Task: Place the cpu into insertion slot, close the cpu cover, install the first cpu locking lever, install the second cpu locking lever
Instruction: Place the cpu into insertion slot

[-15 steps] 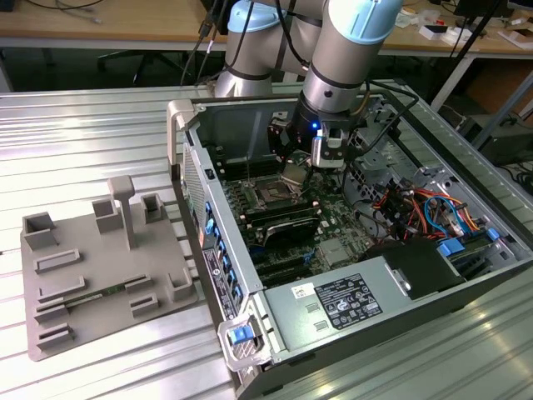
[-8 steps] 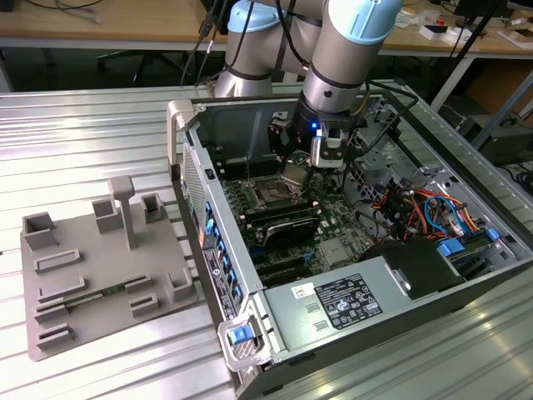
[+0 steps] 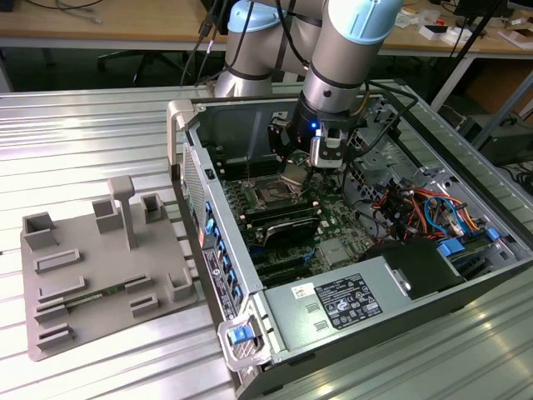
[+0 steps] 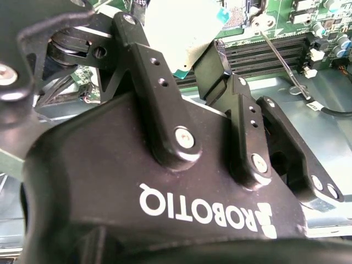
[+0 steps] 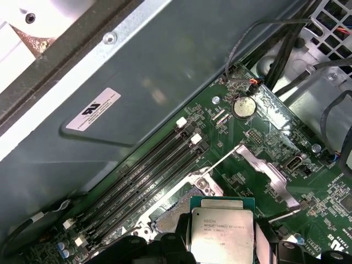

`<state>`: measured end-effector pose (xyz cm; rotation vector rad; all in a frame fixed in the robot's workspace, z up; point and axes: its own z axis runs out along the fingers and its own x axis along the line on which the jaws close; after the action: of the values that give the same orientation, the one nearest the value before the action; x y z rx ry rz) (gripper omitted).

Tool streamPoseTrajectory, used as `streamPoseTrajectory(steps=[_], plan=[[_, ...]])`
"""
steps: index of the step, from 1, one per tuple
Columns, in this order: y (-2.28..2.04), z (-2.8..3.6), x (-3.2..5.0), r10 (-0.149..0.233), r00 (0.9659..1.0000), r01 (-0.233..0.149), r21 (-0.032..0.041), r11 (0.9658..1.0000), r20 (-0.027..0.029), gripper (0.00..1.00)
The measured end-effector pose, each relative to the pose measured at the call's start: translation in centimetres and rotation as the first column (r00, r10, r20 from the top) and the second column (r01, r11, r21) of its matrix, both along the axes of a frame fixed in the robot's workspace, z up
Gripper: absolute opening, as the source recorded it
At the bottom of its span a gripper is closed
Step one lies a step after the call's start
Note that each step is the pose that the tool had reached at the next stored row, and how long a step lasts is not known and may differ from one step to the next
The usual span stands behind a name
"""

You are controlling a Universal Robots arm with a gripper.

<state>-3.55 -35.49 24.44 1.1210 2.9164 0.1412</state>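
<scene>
claw [image 3: 296, 172]: we see it pinching the cpu [image 5: 222, 234] by two edges.
slot [image 3: 268, 197]: near, seemingly about 8 o'clock of the claw, exterior view.

We see the chip [image 5: 222, 231] with a brushed silver-grey metal top, dull in sheen, and a tan-green rim. The gripper [image 4: 176, 41] is black, smooth and half-glossy, with bright steel screw heads. The circuit board [image 5: 264, 137] is lacquered green and glossy. The socket [image 5: 175, 217] set in it is dark with a shiny metal rim. The computer case [image 5: 165, 71] is grey sheet metal, smooth with a soft sheen. In the exterior view we find the table [image 3: 83, 133] of ribbed bare metal, and the grey stand [image 3: 92, 267] on it looks like matt plastic.
</scene>
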Motion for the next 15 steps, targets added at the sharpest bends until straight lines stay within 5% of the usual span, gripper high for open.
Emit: streamPoseTrajectory(steps=[15], plan=[[0.00, -0.07, 0.00, -0.018, 0.9998, 0.018, 0.0000, 0.9998, 0.0000, 0.55]])
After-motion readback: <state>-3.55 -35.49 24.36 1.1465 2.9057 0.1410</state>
